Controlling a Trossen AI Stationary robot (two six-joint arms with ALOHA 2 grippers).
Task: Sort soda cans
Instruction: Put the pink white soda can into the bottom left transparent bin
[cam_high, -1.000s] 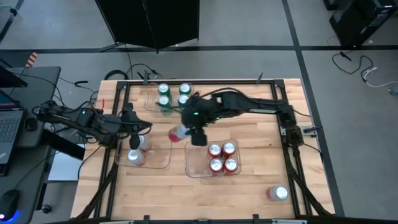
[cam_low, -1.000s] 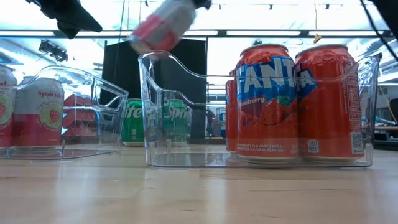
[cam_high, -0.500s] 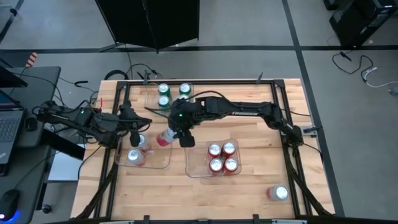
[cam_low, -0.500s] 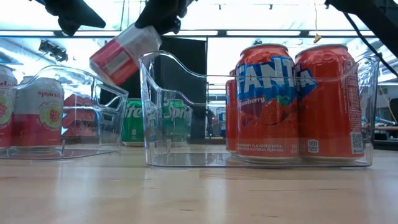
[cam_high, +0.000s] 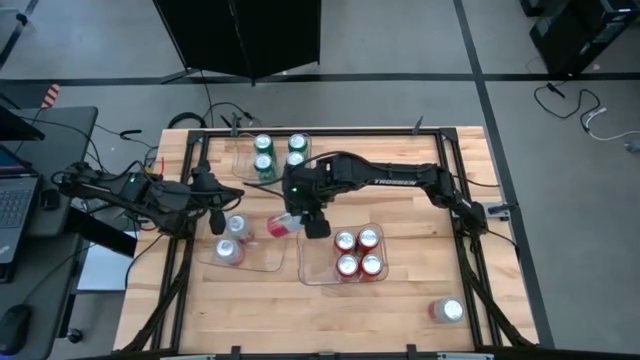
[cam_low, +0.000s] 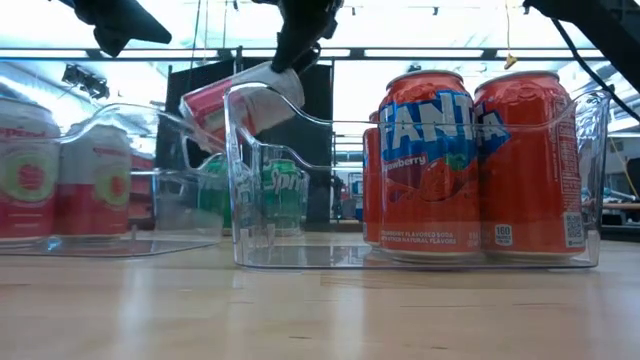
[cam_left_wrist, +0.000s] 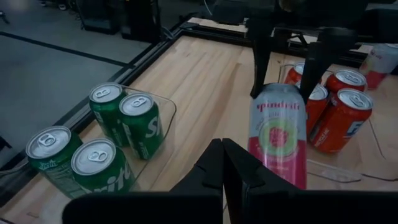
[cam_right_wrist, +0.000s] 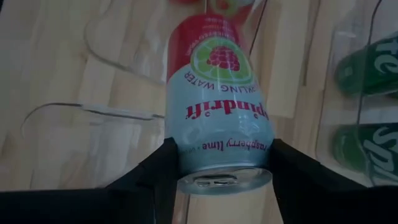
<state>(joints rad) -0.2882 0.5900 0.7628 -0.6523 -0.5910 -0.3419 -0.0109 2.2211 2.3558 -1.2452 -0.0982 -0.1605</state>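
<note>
The right gripper (cam_high: 303, 222) jaws grasp a tilted silver-white and pink soda can (cam_high: 283, 225) between two clear plastic trays, its lower end in view. The left gripper (cam_high: 215, 222) jaws are clenched, empty.

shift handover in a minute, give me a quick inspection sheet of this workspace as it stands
surface: wooden table in a black frame
job's things: four green cans in the far tray; four red cans in the near tray; two white-pink cans in the left tray; one tilted white-pink can held over the gap between trays; one can loose at the near right corner
clutter: nothing seen
hands: right hand shut on the tilted can; left hand shut, empty, above the left tray
cables: loose cables on the floor behind the table
surroundings: laptop at the left
</note>
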